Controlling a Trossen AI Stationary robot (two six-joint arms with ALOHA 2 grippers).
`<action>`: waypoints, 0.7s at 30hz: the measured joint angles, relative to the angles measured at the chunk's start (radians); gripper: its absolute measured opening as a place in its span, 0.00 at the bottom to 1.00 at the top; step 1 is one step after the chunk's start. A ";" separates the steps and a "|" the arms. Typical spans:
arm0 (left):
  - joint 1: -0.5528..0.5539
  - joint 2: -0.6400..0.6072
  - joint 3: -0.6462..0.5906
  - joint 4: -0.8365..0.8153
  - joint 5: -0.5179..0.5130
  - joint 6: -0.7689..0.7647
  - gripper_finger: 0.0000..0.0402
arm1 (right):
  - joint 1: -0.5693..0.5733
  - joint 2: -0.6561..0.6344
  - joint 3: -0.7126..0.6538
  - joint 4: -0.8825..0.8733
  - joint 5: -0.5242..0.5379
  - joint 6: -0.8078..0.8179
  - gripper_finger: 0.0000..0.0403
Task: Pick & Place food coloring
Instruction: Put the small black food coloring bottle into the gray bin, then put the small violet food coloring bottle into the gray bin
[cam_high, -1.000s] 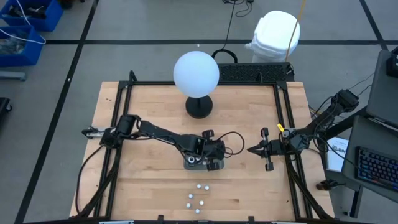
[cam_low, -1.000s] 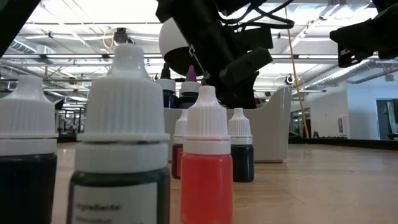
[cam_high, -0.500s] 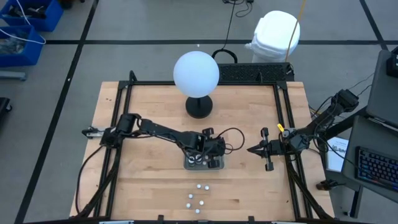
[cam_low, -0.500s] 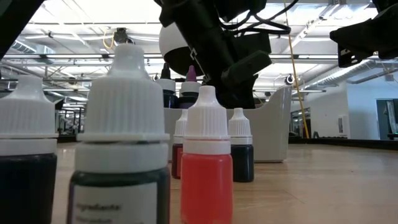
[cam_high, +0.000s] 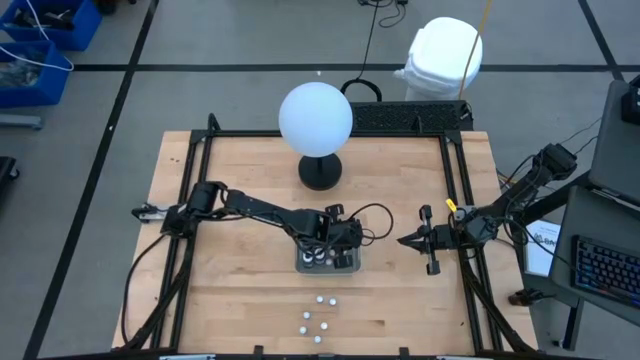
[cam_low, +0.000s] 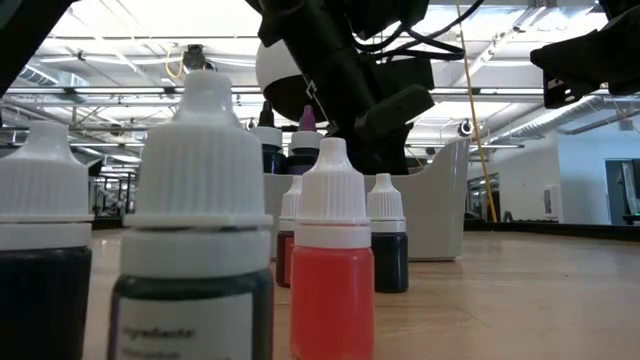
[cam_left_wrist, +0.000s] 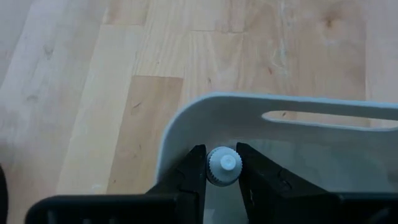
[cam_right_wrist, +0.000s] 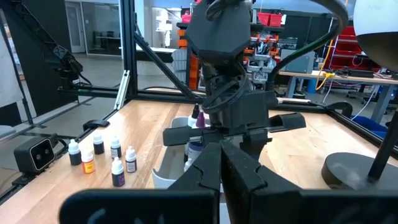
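White-capped bottle (cam_left_wrist: 223, 167) between left tool (cam_left_wrist: 221, 169) fingers

The bench (cam_high: 240, 280) is pale blond wood in planks, with fine grain and a few darker knots, framed by black rails (cam_high: 205, 140). The tray (cam_left_wrist: 205, 115) is light grey, its walls near white at the rim. The left gripper (cam_left_wrist: 222, 169) is matt black, and the bottle cap (cam_left_wrist: 224, 165) between its jaws is white and ribbed. The right gripper (cam_right_wrist: 221, 163) is black too. In the low view one bottle (cam_low: 331, 275) holds bright orange-red liquid under a white ribbed cap; the bottle (cam_low: 197, 250) at its 9 o'clock is dark with a grey label. A purple tip (cam_low: 307, 118) stands over the tray. The globe (cam_high: 315, 117) is plain white on a black base (cam_high: 320, 172).
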 joint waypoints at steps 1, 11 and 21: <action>0.000 0.000 0.000 0.000 0.000 0.000 0.21 | 0.000 0.000 0.000 0.000 0.000 0.000 0.00; 0.002 0.000 0.000 0.002 0.053 0.004 0.29 | 0.000 0.000 0.000 0.000 0.000 0.000 0.00; -0.015 -0.071 0.000 -0.023 0.054 0.039 0.27 | 0.000 0.000 0.000 0.000 0.000 0.000 0.00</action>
